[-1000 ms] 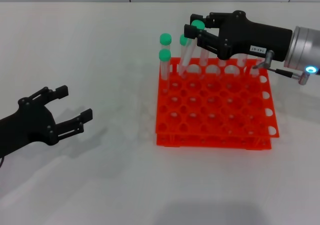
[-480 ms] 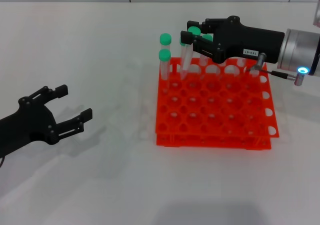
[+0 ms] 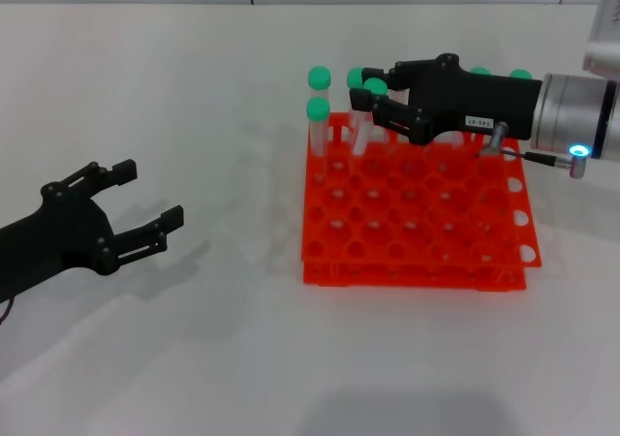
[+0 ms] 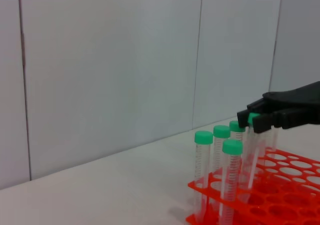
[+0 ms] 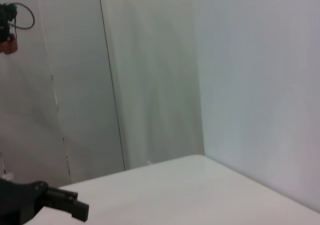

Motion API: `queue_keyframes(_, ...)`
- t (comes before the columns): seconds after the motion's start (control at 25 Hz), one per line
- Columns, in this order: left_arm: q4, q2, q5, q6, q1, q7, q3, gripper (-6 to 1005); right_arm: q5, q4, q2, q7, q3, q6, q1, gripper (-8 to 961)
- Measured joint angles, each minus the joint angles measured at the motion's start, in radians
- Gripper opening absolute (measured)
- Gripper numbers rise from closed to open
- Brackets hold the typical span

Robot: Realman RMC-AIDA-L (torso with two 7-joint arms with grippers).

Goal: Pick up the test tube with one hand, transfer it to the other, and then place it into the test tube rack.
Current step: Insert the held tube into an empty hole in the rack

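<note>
Now my right hand (image 3: 376, 95) has sunk lower, fingers closing around the green-capped test tube (image 3: 368, 116) standing in the orange test tube rack (image 3: 417, 252); left hand (image 3: 136, 208) waits spread wide, well apart.

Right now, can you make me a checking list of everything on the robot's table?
Surface: plain white table.
Job's things: bright orange-red plastic rack with round holes; slim clear green-capped tubes upright along its far row.
Clutter: nothing seen.
Grippers: right pincer over the rack's far row, shut on green-capped test tube; left pincer open, apart at table's left.
Cables: thin one by the right wrist.
Surroundings: pale panelled wall.
</note>
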Motion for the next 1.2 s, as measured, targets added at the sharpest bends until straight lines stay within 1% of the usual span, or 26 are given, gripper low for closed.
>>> queue_keyframes(0.28,-0.004,-0.001,0.0,-0.008,-0.006,0.0,0.0,861,0.001,0.0,0.001,0.001,-0.044,0.032,0.004,266)
queue_keyframes(0.52,-0.046,0.0,0.0,-0.01,-0.028,0.001,0.0,862,0.002,0.001,0.002,0.002,-0.047,0.035,0.005,266)
queue_keyframes(0.96,-0.053,0.0,0.0,-0.021,-0.033,0.004,0.0,862,0.002,-0.002,0.002,0.004,-0.059,0.034,0.017,267)
queue_keyframes(1.16,-0.06,0.0,0.0,-0.025,-0.037,0.004,0.0,862,0.002,-0.003,0.002,0.004,-0.06,0.032,0.025,408)
queue_keyframes(1.2,-0.061,0.0,0.0,-0.025,-0.037,0.005,0.0,862,0.002,-0.003,0.002,0.004,-0.06,0.032,0.025,413)
